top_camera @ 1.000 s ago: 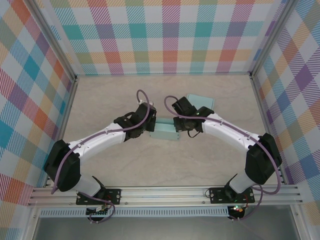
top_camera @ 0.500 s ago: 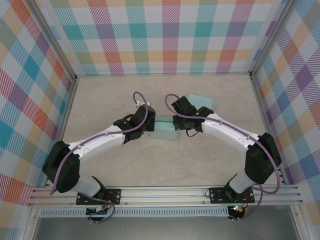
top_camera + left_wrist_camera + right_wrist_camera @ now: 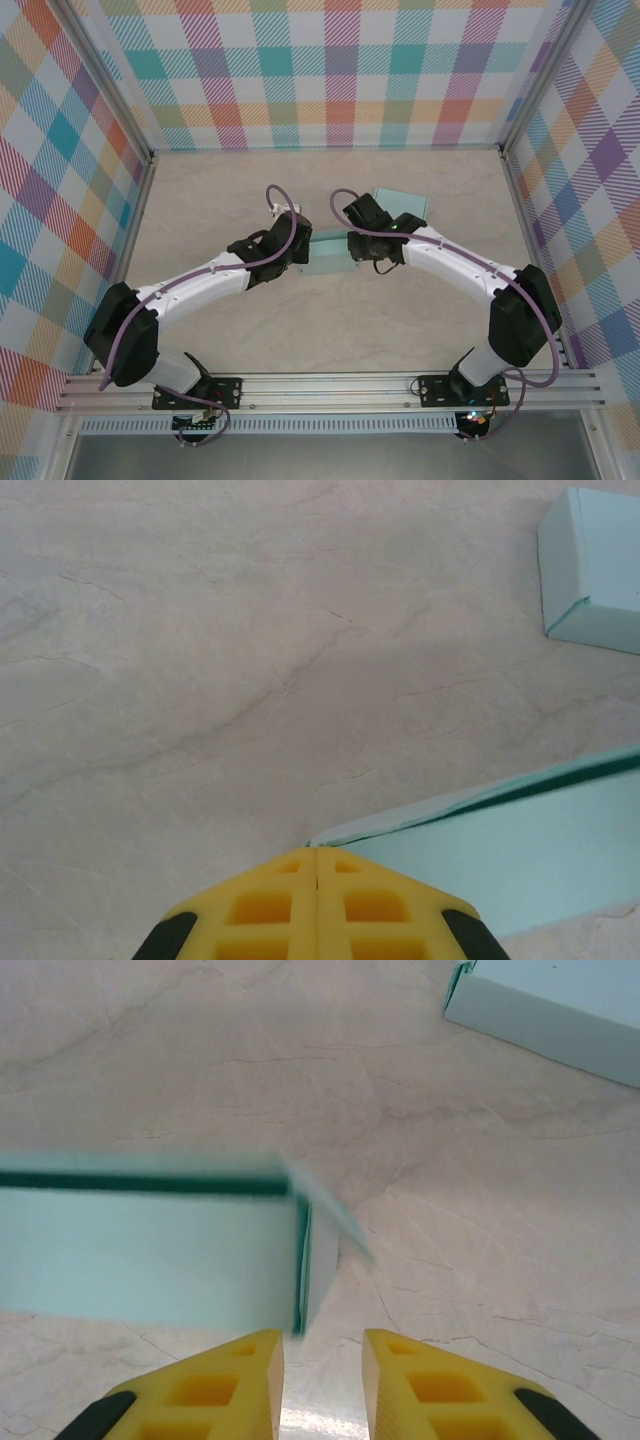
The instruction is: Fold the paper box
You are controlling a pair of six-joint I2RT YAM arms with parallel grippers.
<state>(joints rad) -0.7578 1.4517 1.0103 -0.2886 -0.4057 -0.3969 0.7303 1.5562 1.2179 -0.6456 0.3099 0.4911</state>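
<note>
The pale teal paper box (image 3: 328, 255) is held up above the middle of the beige marbled desk (image 3: 220, 200), between the two arms. The left claw (image 3: 317, 852) is clenched, its yellow tips pinching the box at its left end corner. The right claw (image 3: 322, 1335) stands slightly parted, grasping nothing, with the box's end just ahead. A second teal box (image 3: 405, 200) lies farther back.

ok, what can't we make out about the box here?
Top view: paper box ends hidden under the left arm and right arm.
Right wrist: end flap motion-blurred; tucked or loose, cannot tell.
Left wrist: box runs off the right edge.
Also the second box: partly under the right arm in top view, cropped in both wrist views.
</note>
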